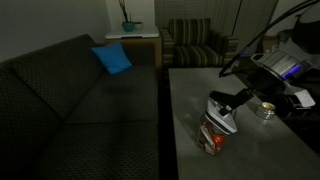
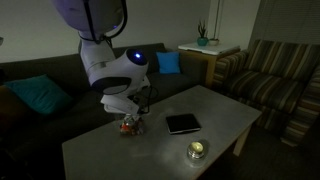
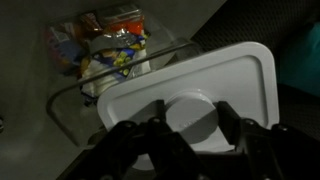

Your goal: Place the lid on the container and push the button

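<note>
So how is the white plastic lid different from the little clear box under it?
The flat white plastic lid is plain; the small boxy container is clear, with colourful packets inside. The lid is thin; the container is a deeper tub. The gripper holds the lid; the container stands on the grey table. Both are roughly rectangular.

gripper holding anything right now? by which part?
Yes: the white lid, pinched at the round raised knob in its middle by the gripper, just over the container.
</note>
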Action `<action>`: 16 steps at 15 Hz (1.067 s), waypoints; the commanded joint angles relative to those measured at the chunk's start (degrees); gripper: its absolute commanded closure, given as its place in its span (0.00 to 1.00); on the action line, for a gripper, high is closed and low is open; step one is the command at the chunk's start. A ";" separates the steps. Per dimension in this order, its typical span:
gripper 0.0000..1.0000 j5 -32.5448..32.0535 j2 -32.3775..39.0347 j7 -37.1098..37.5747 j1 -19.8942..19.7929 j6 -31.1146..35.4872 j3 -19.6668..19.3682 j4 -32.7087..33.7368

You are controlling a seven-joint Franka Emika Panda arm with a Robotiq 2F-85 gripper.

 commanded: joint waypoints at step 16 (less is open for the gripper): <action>0.71 -8.25 -3.87 19.53 11.77 14.65 -13.01 3.54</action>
